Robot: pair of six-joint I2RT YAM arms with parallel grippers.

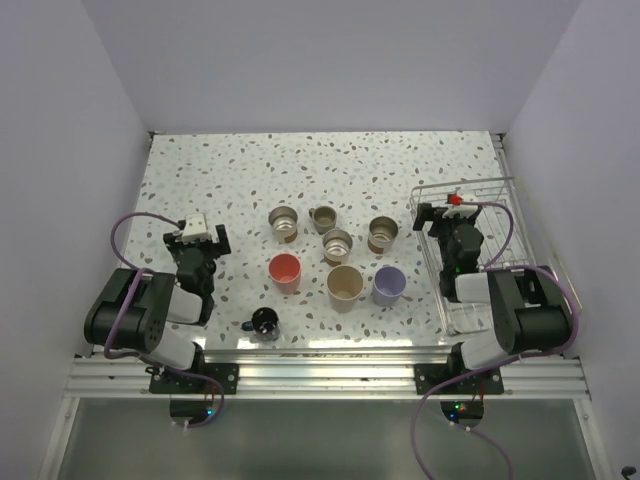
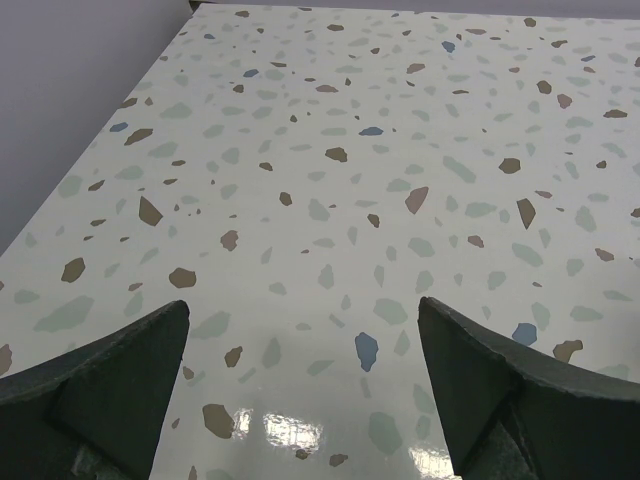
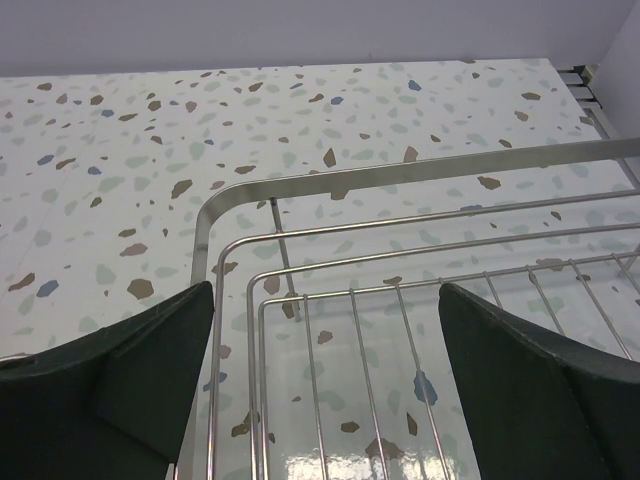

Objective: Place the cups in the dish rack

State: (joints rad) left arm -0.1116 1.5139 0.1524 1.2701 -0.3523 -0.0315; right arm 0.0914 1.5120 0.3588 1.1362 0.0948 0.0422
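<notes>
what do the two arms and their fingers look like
Both arms are black with pale grey-white shells near the bases, each trailing a looping purple cable. The left arm carries a white block at its wrist, the right arm a small red part. The fingers are dark, matte and wedge-shaped.

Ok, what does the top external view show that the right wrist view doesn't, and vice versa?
Top external only: eight cups standing on the table, none in the dish rack, plus the left gripper. Right wrist only: the rack's rounded corner close up, with bare grid wires. Both: the dish rack, the speckled table, and the right gripper, jaws open over the rack.
</notes>
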